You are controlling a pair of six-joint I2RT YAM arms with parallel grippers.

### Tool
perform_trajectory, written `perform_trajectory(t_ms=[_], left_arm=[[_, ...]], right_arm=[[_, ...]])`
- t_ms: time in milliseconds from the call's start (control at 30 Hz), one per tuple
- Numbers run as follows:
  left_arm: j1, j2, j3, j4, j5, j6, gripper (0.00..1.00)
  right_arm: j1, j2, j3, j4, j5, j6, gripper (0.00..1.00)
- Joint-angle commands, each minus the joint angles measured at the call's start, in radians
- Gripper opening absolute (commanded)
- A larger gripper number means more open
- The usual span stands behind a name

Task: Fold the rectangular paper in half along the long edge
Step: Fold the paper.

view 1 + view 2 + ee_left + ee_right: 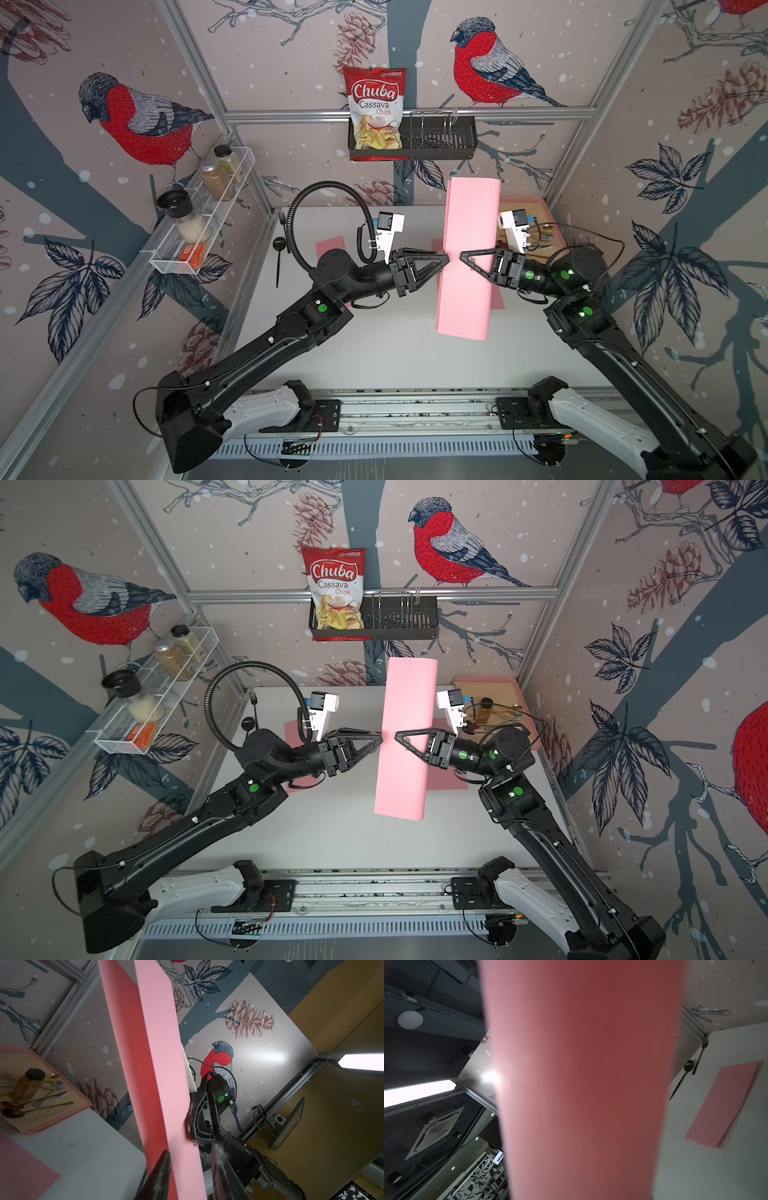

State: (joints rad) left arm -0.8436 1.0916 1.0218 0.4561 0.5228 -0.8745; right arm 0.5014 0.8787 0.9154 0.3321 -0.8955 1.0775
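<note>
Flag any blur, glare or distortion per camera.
Right wrist: the pink paper fills mid-frame, out of focus and soft-edged; the ceiling light strip is blown out. Left wrist: the paper is sharp, with a glare patch on the wall panel. Both top views: sharp, evenly lit, with wide-angle bend in the frame rails.

Your left arm (266,345) and right arm (602,345) are both chunky matte black, with little green lights (322,308) on the joints and white shells (266,409) down at the bases. There's a white camera block (388,232) on each wrist, thin black cables all over, and a ribbed black hose (328,183) on the left one. The left gripper (446,258) and right gripper (462,255) have black hollow-triangle fingers.
</note>
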Motion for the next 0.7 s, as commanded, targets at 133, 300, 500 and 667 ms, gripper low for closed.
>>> perform_trajectory(t_ms=[133, 300, 500, 667], left_arm=[[0.0, -0.035, 0.012, -0.087, -0.088, 0.099, 0.47], [0.0, -0.021, 0.001, -0.025, -0.054, 0.078, 0.52], [0.0, -0.001, -0.003, 0.049, -0.012, 0.031, 0.55], [0.001, 0.009, -0.019, 0.131, 0.022, -0.015, 0.57]], right_arm=[[-0.001, -0.022, 0.023, 0.034, -0.075, -0.014, 0.39], [0.01, -0.029, 0.026, 0.045, -0.081, -0.011, 0.38], [0.017, -0.024, 0.022, 0.051, -0.076, -0.01, 0.38], [0.027, -0.021, 0.02, 0.056, -0.069, -0.01, 0.38]])
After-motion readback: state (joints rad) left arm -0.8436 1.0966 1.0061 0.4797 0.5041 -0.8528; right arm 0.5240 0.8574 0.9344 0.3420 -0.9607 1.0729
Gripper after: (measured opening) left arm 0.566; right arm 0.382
